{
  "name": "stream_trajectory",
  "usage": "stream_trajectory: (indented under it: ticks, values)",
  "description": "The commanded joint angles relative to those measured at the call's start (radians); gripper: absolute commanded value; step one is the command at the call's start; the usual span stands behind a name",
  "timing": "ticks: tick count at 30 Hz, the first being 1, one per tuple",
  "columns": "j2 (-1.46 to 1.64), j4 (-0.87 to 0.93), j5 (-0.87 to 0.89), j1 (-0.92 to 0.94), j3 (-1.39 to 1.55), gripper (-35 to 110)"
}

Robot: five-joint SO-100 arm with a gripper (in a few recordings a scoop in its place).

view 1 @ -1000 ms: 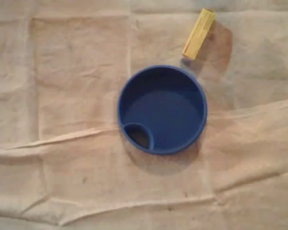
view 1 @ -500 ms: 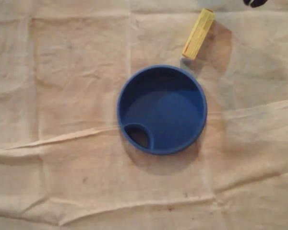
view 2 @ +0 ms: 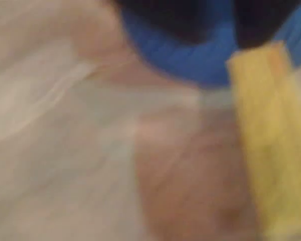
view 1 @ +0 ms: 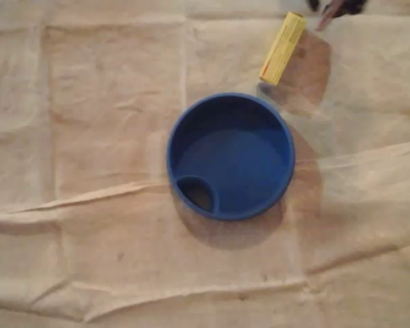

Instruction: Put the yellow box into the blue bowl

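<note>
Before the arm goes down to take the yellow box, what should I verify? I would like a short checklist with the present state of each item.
1. The yellow box lies free on the cloth, outside the bowl: ok.
2. The blue bowl has nothing in it: ok.
3. The gripper is above the box: not ok. It is at the top edge of the overhead view, to the right of the box's upper end.
4. The jaws are open wide enough: cannot tell.
5. The wrist view is sharp enough for aiming: not ok, it is blurred.
</note>
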Motion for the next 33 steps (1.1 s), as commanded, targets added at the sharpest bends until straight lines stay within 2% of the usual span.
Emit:
stream_trajectory:
  ticks: [1, 4, 15, 26, 33]
  values:
    - [0.003, 0.006, -0.077, 0.041, -0.051, 16]
    - [0.003, 0.008, -0.149, 0.061, -0.048, 22]
    - [0.003, 0.005, -0.353, 0.163, 0.031, 23]
    - [0.002, 0.005, -0.373, 0.247, 0.069, 28]
    - [0.002, 0.002, -0.371, 0.239, 0.173, 29]
